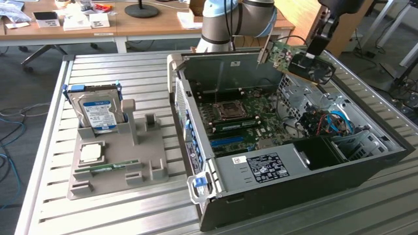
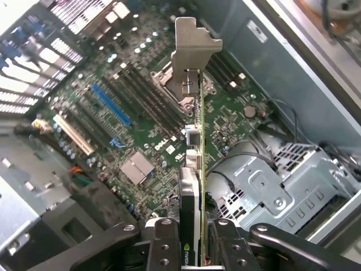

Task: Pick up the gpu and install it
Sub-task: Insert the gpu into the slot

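The jaws are clamping the gpu (image 1: pixel 307 66), hanging tilted above the case (image 1: pixel 294 200) at the motherboard's (image 1: pixel 245 125) 1 o'clock, where any misalignment is probably risking its bracket (image 2: pixel 192 48) snagging the case wall.

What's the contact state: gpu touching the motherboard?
Apart. Exterior view shows the gpu held by the gripper high over the open case, well above the motherboard.
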Tool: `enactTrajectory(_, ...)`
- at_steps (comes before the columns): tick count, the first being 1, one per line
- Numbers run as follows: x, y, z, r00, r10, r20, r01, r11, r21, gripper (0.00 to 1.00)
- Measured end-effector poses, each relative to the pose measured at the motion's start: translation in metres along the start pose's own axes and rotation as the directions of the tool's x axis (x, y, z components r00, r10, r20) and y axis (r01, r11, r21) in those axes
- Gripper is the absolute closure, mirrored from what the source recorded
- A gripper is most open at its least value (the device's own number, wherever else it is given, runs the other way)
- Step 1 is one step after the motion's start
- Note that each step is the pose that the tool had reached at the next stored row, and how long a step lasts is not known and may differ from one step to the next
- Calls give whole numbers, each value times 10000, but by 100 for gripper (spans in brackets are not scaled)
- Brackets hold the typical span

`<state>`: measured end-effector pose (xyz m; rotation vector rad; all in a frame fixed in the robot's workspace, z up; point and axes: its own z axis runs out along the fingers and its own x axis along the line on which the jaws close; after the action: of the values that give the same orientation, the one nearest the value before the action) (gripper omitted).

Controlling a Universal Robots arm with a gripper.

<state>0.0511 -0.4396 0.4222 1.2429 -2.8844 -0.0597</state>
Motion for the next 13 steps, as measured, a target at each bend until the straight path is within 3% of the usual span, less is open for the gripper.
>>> enactTrajectory(6, 0, 0, 0, 9948, -1017, -106, 1017, 9948, 44, 73)
enactTrajectory(13, -1, 0, 1, 9754, -2192, -242, 2194, 9756, 86, 73)
